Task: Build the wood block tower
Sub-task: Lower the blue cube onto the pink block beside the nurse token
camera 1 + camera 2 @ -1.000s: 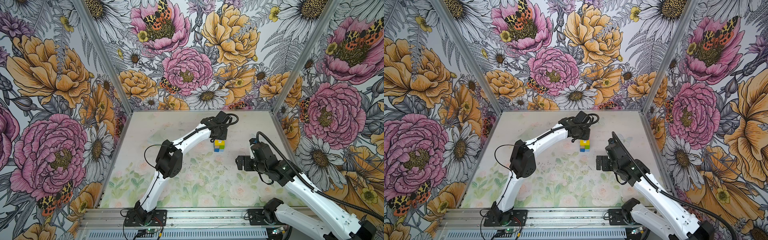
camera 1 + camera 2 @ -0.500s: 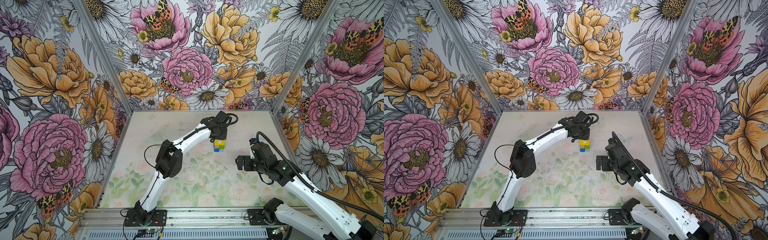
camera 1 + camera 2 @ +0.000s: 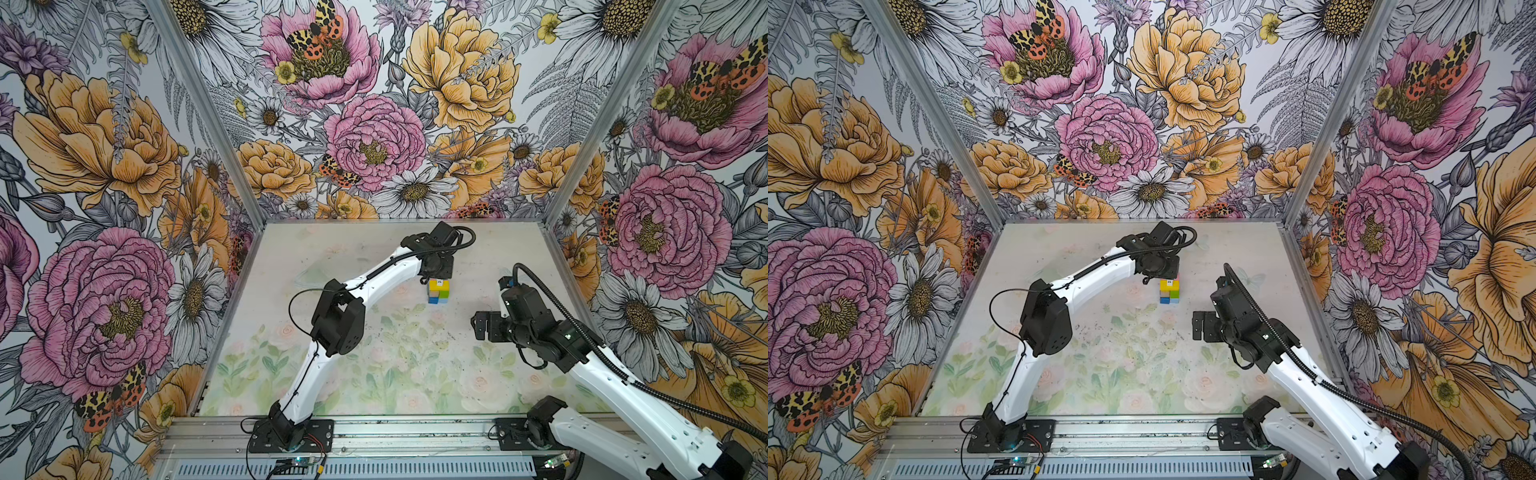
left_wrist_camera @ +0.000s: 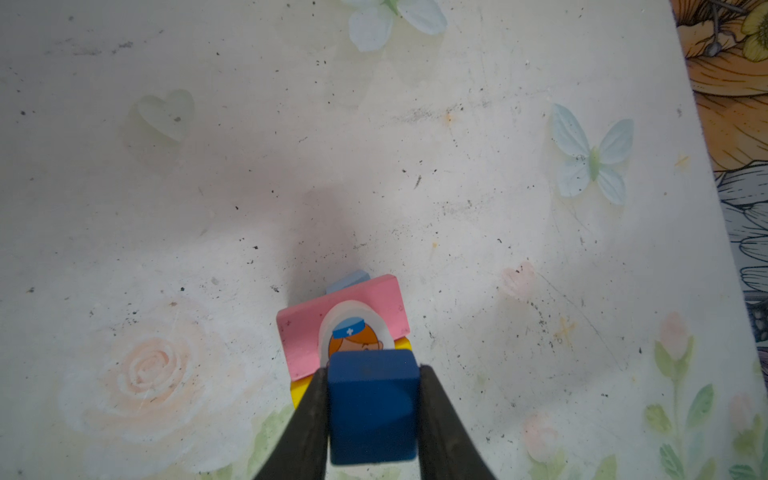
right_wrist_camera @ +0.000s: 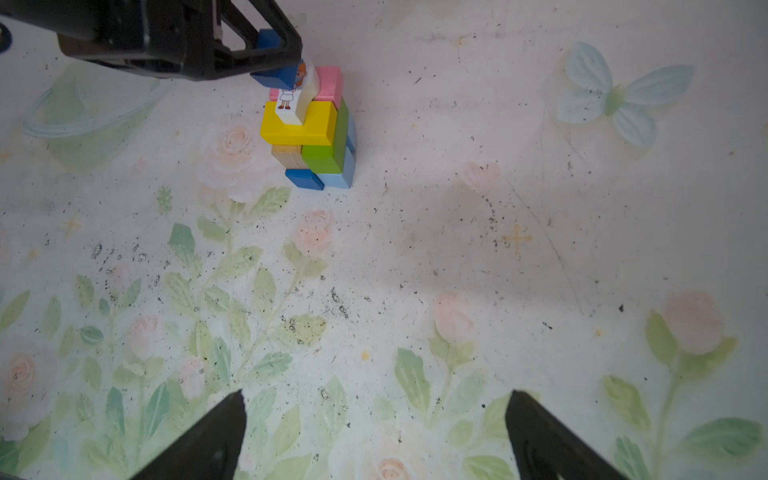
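The left gripper (image 4: 372, 370) pinches a dark blue cube (image 4: 372, 409) between its black fingers, just above the wood block tower (image 5: 309, 133) toward the back of the table (image 5: 415, 249). The side-on clamp leaves the cube's underside free, apparently so it can be set down flat as the next course.

The tower rises from a lower blue cube (image 5: 303, 178) and a light blue cube (image 5: 338, 178) at its foot; a tan brick (image 5: 286, 154) and a green brick (image 5: 328, 153) lie above them, then a yellow brick (image 5: 299, 122), with a pink brick (image 4: 299, 332) topmost.

A white figure (image 5: 293, 95) stands on the yellow brick, just in front of the pink one; its head is level with the held cube, and whether the two touch cannot be told. It looks like the main obstacle, since it takes up part of the landing space and a nudge could tip it or shift the stack.

The right gripper (image 5: 376, 395) hangs low over the table, jaws spread wide and empty, well apart from the tower and seemingly keeping clear; nothing else lies on the flower-printed surface nearby.
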You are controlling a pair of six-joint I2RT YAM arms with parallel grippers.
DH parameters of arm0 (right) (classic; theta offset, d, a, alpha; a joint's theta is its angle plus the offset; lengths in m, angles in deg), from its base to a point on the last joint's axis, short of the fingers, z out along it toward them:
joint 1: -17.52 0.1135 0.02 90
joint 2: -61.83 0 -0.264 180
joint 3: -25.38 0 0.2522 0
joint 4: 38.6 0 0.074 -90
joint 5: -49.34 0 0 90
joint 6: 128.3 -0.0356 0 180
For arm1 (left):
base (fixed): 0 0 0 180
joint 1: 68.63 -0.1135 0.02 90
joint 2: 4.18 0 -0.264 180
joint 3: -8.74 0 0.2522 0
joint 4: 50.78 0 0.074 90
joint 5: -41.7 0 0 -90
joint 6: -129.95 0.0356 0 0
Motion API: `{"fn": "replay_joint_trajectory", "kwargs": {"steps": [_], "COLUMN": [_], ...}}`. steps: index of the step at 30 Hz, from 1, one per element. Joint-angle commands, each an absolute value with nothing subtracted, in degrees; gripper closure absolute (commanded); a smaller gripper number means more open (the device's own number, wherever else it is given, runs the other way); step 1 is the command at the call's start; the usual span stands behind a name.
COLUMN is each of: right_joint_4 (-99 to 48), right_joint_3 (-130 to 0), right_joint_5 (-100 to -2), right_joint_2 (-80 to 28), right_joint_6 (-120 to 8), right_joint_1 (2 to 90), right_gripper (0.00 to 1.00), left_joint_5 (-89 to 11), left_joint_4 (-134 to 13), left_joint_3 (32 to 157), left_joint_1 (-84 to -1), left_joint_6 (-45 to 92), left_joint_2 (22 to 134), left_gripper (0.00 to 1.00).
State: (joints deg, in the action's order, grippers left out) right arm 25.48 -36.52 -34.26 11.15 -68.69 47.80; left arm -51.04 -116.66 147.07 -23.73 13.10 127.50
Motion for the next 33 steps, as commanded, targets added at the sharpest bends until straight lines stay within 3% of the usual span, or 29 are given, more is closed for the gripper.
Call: {"fn": "replay_joint_trajectory", "kwargs": {"steps": [1,20,33], "right_joint_4": [24.0,23.8,23.6], "right_joint_3": [-36.9,-36.7,-36.8], "right_joint_5": [-34.0,-34.2,-34.6], "right_joint_2": [12.0,11.3,11.2], "right_joint_6": [-67.8,-67.8,-67.6], "right_joint_1": [47.3,47.3,47.3], "right_gripper": [0.0,0.0,0.01], "left_joint_5": [-52.5,-52.1,-52.1], "left_joint_4": [-116.5,-116.4,-116.5], "left_joint_3": [148.9,149.8,150.0], "left_joint_1": [-24.2,-24.3,-24.3], "left_joint_6": [12.7,12.7,12.7], "left_joint_2": [128.5,129.4,129.8], "left_gripper": [0.81,0.8,0.73]}}
